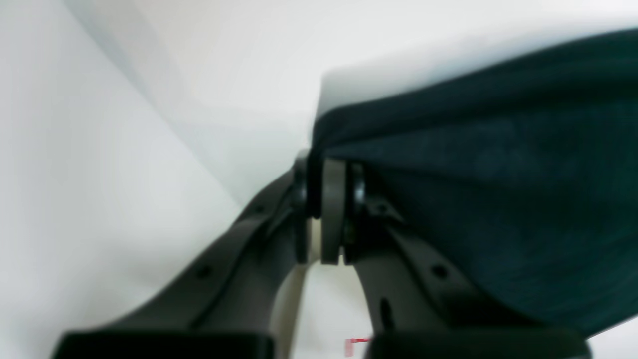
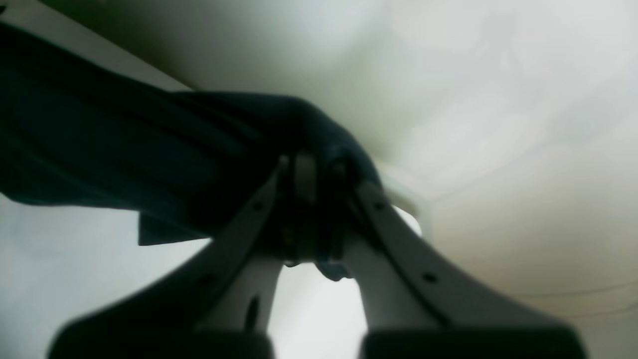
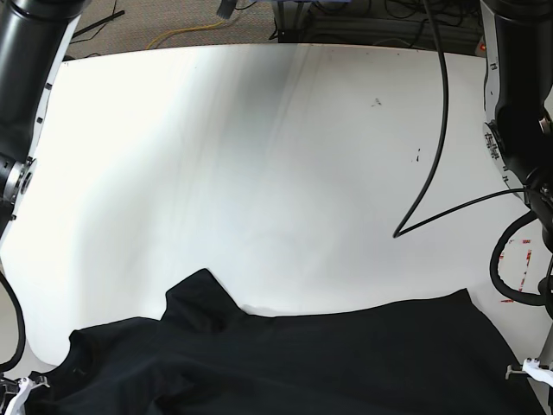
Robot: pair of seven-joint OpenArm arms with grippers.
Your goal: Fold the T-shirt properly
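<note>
The black T-shirt point(image 3: 302, 363) hangs in the air between my two grippers over the near part of the white table point(image 3: 259, 156), with one sleeve point(image 3: 200, 294) sticking up toward the middle. In the left wrist view my left gripper point(image 1: 329, 169) is shut on an edge of the T-shirt point(image 1: 498, 174), which stretches away to the right. In the right wrist view my right gripper point(image 2: 316, 167) is shut on a bunch of the T-shirt point(image 2: 124, 149), which trails off to the left. In the base view the left gripper point(image 3: 531, 372) is at the shirt's bottom-right corner and the right gripper point(image 3: 17, 389) at its bottom-left corner.
A black cable point(image 3: 441, 130) hangs over the table's right side beside the left arm point(image 3: 518, 104). The right arm point(image 3: 26, 52) stands at the far left. Red tape marks point(image 3: 518, 251) lie near the right edge. Cables and floor lie beyond the far edge.
</note>
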